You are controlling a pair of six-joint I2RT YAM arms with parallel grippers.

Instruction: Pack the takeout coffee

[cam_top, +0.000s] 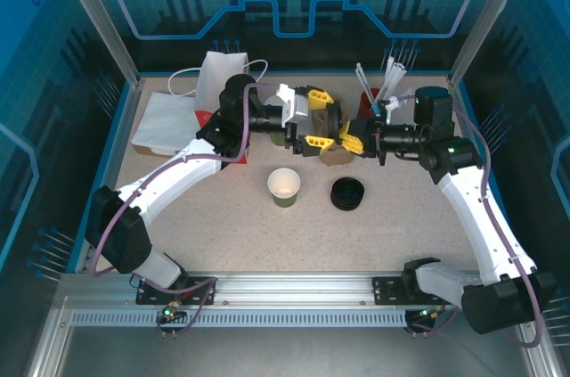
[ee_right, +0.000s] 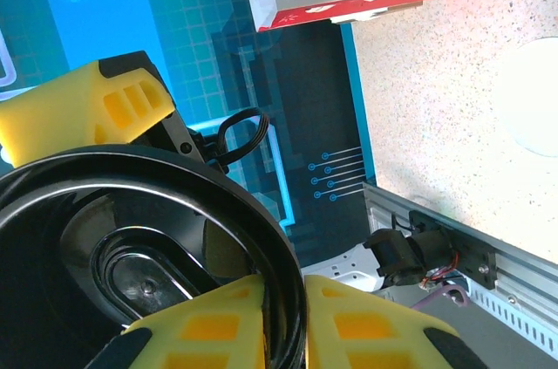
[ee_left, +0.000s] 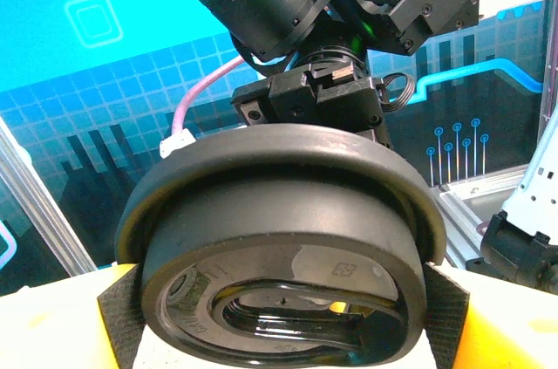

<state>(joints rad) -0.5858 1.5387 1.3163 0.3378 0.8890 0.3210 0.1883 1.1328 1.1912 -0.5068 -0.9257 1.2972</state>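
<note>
Left claw [cam_top: 316, 118]: clamped on black lid [ee_left: 279, 238], mid-air.
Right claw [cam_top: 350, 140]: pinching same lid's rim.
Cup [cam_top: 283, 186]: lidless, table centre, 7 o'clock of claws.
Table [cam_top: 401, 234]: speckled beige; blue panel walls [cam_top: 294, 3].

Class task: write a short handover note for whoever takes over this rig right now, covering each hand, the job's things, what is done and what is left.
Hands: the left hand is shut on the black lid, held in the air. The right hand faces it, shut on that lid's rim.
Things: the cup stands upright and lidless on the table, with the lid stack to its right.
Done: one lid is lifted.
Left: fit the lid on the cup, then probably pack it in the paper bag at back left.
</note>
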